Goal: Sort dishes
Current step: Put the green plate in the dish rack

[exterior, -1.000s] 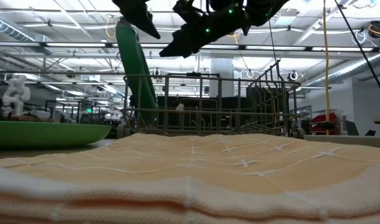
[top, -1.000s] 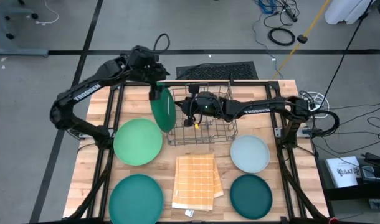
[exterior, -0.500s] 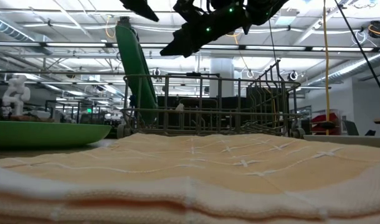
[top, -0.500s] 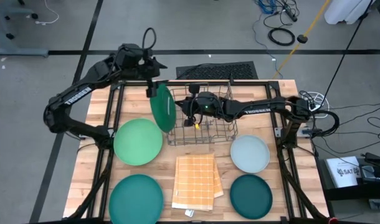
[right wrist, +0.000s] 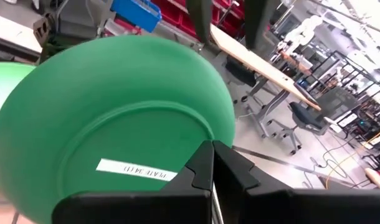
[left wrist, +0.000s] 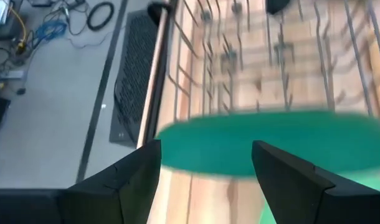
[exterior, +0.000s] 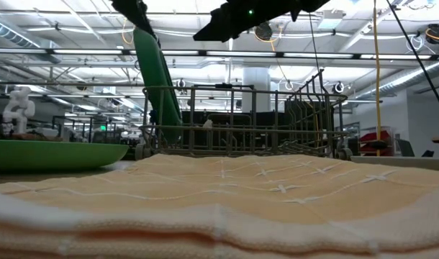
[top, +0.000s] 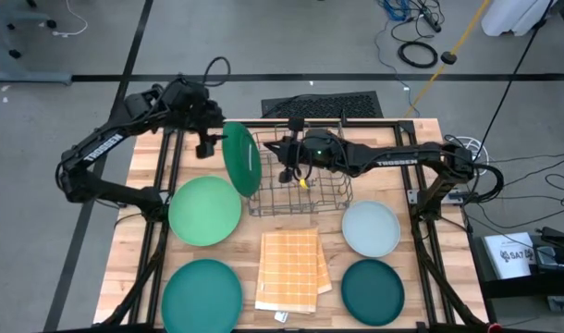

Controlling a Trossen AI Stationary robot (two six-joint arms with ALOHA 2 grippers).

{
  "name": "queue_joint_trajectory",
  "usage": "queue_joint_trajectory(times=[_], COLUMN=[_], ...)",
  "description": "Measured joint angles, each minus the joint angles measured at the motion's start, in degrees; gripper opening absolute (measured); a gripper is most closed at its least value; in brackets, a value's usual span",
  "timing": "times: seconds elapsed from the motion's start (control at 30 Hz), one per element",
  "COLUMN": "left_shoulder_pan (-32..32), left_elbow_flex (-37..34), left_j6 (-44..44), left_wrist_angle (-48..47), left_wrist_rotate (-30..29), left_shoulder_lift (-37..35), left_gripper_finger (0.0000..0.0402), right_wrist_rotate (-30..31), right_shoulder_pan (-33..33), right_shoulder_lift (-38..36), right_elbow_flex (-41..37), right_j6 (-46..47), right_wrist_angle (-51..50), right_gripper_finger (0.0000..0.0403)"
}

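The mid green plate (top: 242, 157) stands on edge, tilted, its lower rim (exterior: 169, 135) in the left end of the grey wire rack (top: 305, 190). My left gripper (top: 208, 143) is open and hangs left of the plate's upper rim; in its wrist view (left wrist: 205, 149) the plate (left wrist: 265, 143) lies beyond the spread fingers. My right gripper (top: 287, 171) is shut over the rack, right of the plate (right wrist: 115, 124), with its tips (right wrist: 212, 149) apart from it. The light green (top: 205, 211), teal (top: 202, 294), pale blue-grey (top: 371, 228) and dark teal (top: 373, 290) plates lie flat on the table.
The orange-yellow checked cloth (top: 289, 270) lies folded at the near middle of the table, between the flat plates. The rest of the rack (exterior: 277, 119) to the right of the standing plate holds no dishes. A black mat (top: 324, 104) lies beyond the far edge.
My left gripper has drawn away from the standing plate's upper rim, up and toward the table's left edge. My right gripper has risen. The mid green plate has stayed standing in the rack.
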Motion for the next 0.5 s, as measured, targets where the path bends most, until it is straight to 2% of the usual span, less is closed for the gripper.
queue_joint_trajectory(times=[0.1, 0.3, 0.5], left_shoulder_pan=[-0.6, -0.8, -0.9], left_elbow_flex=[0.0, 0.0, 0.0], left_j6=[3.9, 2.8, 2.4], left_wrist_angle=[-2.6, -1.2, -1.2], left_wrist_rotate=[-0.2, -0.3, -0.2], left_shoulder_lift=[-1.3, -0.6, 2.9], left_gripper_finger=[0.0262, 0.0256, 0.0195], right_wrist_rotate=[-0.1, -0.1, -0.1], right_shoulder_pan=[0.0, 0.0, 0.2], right_shoulder_lift=[0.0, -0.1, -0.1], right_elbow_flex=[0.0, 0.0, 0.0], right_j6=[0.0, 0.0, 0.0], right_wrist_angle=[-1.1, -0.3, -0.4], right_gripper_finger=[0.0, 0.0, 0.0])
